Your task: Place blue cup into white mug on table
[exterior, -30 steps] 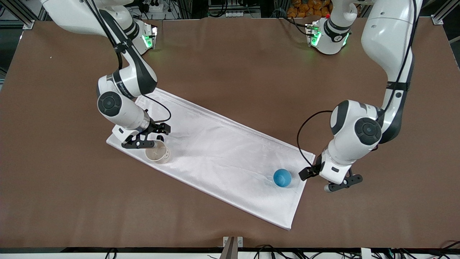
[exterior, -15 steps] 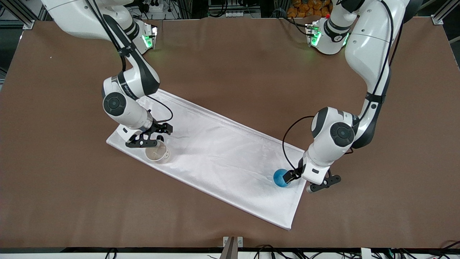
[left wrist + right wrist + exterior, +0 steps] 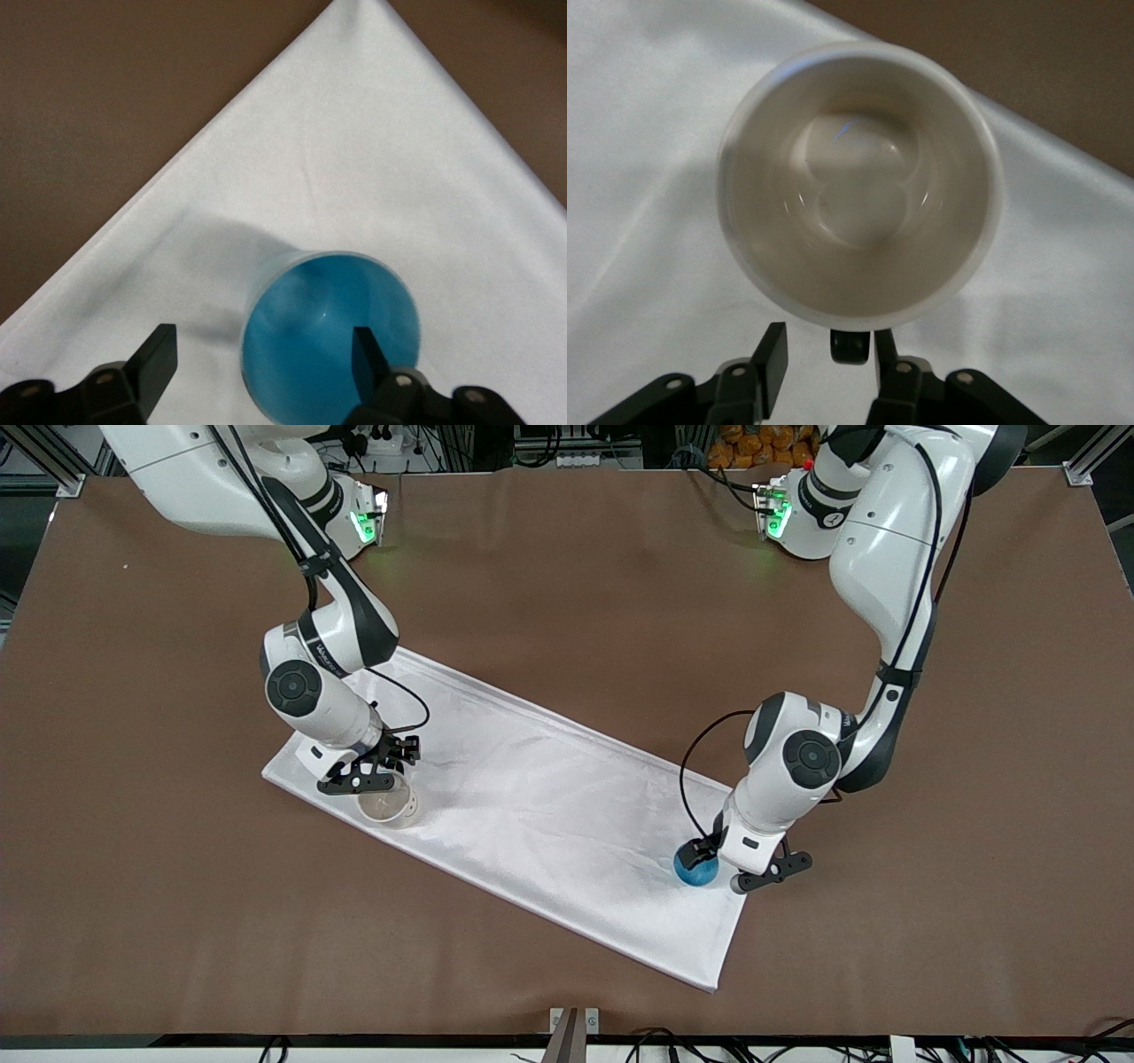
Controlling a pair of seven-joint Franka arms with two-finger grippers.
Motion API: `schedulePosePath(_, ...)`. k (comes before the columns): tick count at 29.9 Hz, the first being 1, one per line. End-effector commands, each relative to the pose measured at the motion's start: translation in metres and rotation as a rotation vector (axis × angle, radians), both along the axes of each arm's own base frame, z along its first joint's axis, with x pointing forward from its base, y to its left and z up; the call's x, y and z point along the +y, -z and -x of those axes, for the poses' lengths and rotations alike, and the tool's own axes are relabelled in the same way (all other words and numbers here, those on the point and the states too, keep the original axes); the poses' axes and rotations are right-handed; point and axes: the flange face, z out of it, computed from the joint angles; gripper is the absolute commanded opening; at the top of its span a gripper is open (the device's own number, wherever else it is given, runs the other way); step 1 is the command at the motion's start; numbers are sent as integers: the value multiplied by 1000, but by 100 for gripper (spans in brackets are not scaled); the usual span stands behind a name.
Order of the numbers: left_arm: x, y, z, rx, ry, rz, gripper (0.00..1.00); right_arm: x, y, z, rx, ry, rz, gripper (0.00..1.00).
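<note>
The blue cup [image 3: 694,871] stands upright on the white cloth, near the cloth's end toward the left arm. My left gripper [image 3: 722,865] is open and low over it. In the left wrist view one fingertip [image 3: 366,352] is over the blue cup's [image 3: 328,345] mouth and the other is outside its wall, so my left gripper [image 3: 264,354] straddles the rim. The white mug [image 3: 388,804] stands upright at the cloth's other end. My right gripper [image 3: 376,771] is open. In the right wrist view my right gripper [image 3: 828,354] straddles the mug's [image 3: 859,186] black handle [image 3: 850,347].
The white cloth [image 3: 532,797] lies slantwise across the middle of the brown table [image 3: 567,584]. Both arms reach down over the cloth's two ends.
My left gripper has moved from over the bare table beside the cloth to over the blue cup. My right gripper has shifted slightly at the mug's handle. Cup and mug have not moved.
</note>
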Motion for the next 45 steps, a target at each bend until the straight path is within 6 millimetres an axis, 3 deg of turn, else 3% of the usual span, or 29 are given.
schedulePosePath(1,-4,-1,-3,-15,-16,-4,0,7,-10,-4,-28,-1,9,0)
schedulePosePath(7,-5,-2,-3,-34,9,-29,0,19,-35,-16,-67,2,-8,0)
schedulePosePath(10,-4,-7,-5,-41,7,-27,0,37,-48,-15,-88,21,-21,0)
schedulePosePath(13,2,-14,-8,-49,-2,-23,0,71,-66,-11,-113,22,-41,0)
schedulePosePath(17,11,-19,-12,-55,-9,-30,0,134,-86,7,-123,60,-57,0)
schedulePosePath(20,22,-28,-15,-68,-8,-55,0,170,-97,20,-134,102,-78,0)
schedulePosePath(28,31,-49,-3,-27,145,-125,0,275,-112,82,-89,71,-50,0)
schedulePosePath(32,60,-60,8,-12,203,-167,0,317,-106,111,-73,33,-30,0)
schedulePosePath(37,88,-69,42,10,264,-222,0,360,-83,149,-54,-1,-28,0)
schedulePosePath(39,103,-71,55,11,289,-232,0,372,-79,155,-57,-8,-30,0)
schedulePosePath(45,113,-73,94,-16,301,-226,0,410,-58,180,-47,-37,-37,0)
